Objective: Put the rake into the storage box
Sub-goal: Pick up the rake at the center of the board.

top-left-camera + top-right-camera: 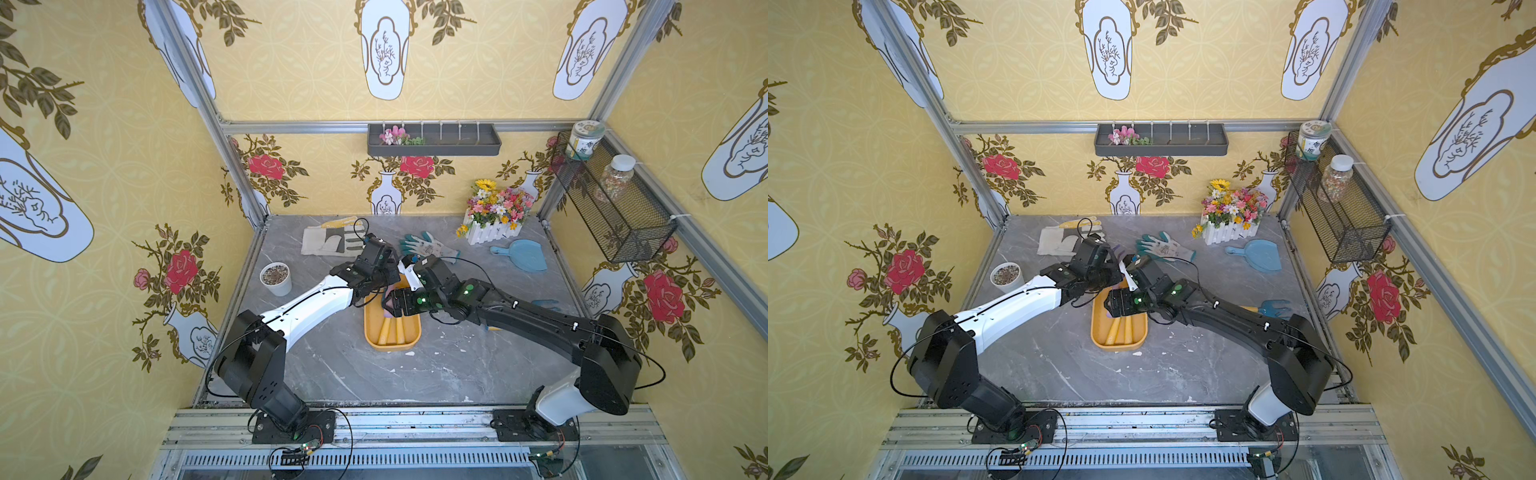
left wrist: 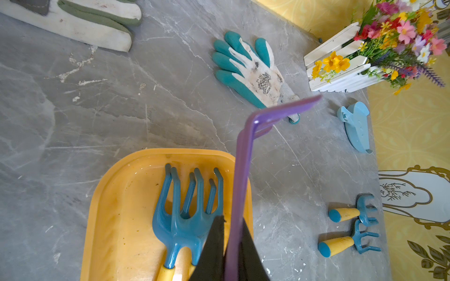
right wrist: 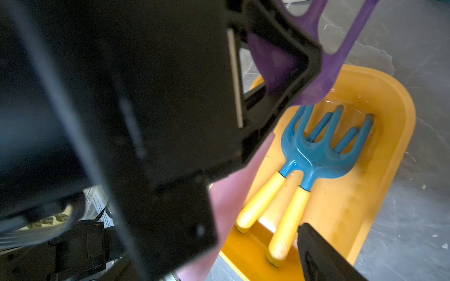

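Two blue rakes [image 2: 187, 209] lie in the orange box [image 2: 121, 219]; the purple rake [image 2: 239, 185] hangs just above it, lengthwise, clamped in the left tool [image 2: 232, 222]. Right tool [image 1: 390, 306] waits by the handle [image 3: 231, 194], jaws apart.

Reaching in from near left toward the middle with the left arm [image 1: 307, 305]; pinching the purple rake [image 2: 239, 170] tight in the left claw [image 2: 232, 225]. Stretching in from near right with the right arm [image 1: 536, 320], wrist bent leftward; holding the right claw [image 1: 390, 308] spread wide, just beside the left.
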Tool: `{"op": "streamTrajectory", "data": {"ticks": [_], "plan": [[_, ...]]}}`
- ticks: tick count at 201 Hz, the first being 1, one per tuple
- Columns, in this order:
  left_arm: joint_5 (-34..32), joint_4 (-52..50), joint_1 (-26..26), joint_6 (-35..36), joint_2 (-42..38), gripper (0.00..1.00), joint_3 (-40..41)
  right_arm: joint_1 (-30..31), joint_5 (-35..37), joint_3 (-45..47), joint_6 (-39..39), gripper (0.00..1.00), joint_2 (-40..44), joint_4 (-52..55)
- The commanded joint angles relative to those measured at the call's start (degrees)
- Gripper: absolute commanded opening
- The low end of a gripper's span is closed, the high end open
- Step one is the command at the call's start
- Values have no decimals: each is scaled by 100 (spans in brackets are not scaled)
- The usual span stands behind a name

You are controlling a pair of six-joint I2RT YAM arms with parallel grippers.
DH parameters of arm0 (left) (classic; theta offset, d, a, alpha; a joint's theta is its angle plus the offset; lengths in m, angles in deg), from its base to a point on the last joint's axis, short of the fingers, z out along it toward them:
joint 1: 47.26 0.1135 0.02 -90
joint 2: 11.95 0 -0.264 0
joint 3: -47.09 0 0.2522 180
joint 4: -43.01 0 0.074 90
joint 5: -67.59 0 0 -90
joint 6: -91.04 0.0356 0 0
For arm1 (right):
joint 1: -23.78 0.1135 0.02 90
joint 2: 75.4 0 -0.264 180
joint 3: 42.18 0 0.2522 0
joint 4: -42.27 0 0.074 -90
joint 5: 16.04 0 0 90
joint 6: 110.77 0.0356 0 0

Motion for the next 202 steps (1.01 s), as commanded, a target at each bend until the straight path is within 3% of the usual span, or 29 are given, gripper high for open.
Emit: {"op": "streamTrajectory", "data": {"ticks": [1,43,87,137,164,202], "plan": [[47,38,-7,-28,25,0,-21,78,131,-127,-139,84,-100,16],[98,53,-7,-92,43,0,-19,335,488,-228,-330,76,-182,166],[115,86,-7,-137,59,0,-69,755,1418,-236,-522,67,-203,417],[260,95,-7,-197,162,0,-152,1359,2576,-438,-713,65,-382,704],[294,121,-7,-225,126,0,-103,1416,2811,-414,-668,63,-393,668],[310,165,-7,-207,54,0,-47,1435,3111,-297,-550,45,-273,533]]}}
